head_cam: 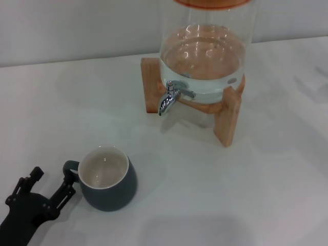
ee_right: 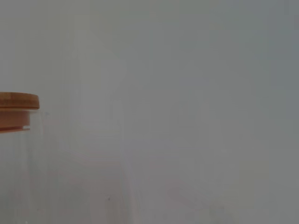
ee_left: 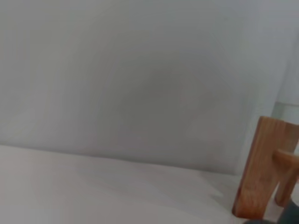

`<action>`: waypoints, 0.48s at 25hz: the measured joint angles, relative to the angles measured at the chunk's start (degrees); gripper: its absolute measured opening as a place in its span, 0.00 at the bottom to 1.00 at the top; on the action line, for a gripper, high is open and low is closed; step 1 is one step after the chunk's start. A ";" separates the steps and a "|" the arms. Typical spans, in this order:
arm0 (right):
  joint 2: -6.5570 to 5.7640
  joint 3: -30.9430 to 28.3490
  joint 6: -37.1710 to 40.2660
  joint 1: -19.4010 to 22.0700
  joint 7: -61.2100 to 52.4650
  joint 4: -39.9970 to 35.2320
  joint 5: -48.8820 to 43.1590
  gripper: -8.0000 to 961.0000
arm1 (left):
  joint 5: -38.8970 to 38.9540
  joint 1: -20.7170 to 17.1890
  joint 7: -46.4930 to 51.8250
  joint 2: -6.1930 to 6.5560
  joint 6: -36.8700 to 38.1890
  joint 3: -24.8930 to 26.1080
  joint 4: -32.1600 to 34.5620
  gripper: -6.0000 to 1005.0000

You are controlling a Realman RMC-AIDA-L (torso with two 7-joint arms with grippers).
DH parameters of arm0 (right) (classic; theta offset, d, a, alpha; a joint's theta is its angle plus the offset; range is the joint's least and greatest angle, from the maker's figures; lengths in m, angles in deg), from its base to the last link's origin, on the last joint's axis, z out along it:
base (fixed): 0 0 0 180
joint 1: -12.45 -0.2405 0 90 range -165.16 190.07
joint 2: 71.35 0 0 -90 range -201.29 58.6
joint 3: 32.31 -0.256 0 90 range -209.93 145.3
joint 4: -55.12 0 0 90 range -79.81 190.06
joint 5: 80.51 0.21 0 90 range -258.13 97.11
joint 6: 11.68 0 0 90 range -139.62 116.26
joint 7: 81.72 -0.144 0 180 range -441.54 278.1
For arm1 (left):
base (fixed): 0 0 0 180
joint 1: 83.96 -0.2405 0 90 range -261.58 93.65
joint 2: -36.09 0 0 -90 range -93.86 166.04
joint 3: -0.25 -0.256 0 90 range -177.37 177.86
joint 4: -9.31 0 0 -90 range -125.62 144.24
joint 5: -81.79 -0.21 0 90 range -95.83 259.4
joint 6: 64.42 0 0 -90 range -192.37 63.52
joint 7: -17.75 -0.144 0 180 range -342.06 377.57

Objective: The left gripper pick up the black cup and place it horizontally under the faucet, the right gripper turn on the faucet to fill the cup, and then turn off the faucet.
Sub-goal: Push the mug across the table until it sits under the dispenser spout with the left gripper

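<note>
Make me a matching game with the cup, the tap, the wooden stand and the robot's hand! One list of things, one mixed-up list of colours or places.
Things:
1. black cup
2. faucet
3. wooden stand
4. left hand

Colours or places:
A. shiny chrome, sticking out from the jar's front
B. light brown, holding the glass jar up
C. black, open beside the cup's handle
D. dark outside, cream-white inside, standing upright on the table

Pairs: 1-D, 2-A, 3-B, 4-C

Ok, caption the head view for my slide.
Left gripper open beside the black cup's handle; faucet on the water jar waits beyond.
</note>
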 joint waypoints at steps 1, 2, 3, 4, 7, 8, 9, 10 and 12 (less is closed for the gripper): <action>0.03 0.00 0.15 -0.02 0.00 0.00 0.00 0.84 | -0.21 0.07 0.00 0.01 0.15 0.02 -0.18 0.89; 0.05 0.00 0.27 -0.04 0.00 0.00 0.00 0.84 | -0.32 0.08 0.00 0.02 0.22 0.11 -0.30 0.89; 0.10 0.00 0.42 -0.05 0.00 0.00 0.00 0.84 | -0.46 0.09 0.00 0.05 0.28 0.20 -0.43 0.89; 0.12 0.00 0.48 -0.05 0.00 0.00 0.00 0.84 | -0.47 0.09 0.00 0.10 0.29 0.29 -0.50 0.89; 0.14 0.00 0.51 -0.05 0.00 0.00 -0.03 0.84 | -0.42 0.09 0.00 0.17 0.31 0.32 -0.53 0.89; 0.14 0.00 0.51 -0.05 0.00 0.00 -0.03 0.84 | -0.35 0.09 0.02 0.19 0.31 0.33 -0.49 0.89; 0.15 0.00 0.51 -0.05 0.00 -0.01 -0.03 0.84 | -0.29 0.13 0.07 0.21 0.31 0.33 -0.42 0.89; 0.15 0.00 0.51 -0.04 0.00 0.00 -0.04 0.84 | -0.21 0.25 0.21 0.24 0.36 0.34 -0.33 0.89; 0.16 0.00 0.51 0.06 0.00 -0.01 -0.06 0.84 | -0.19 0.63 0.47 0.32 0.76 0.35 -0.28 0.89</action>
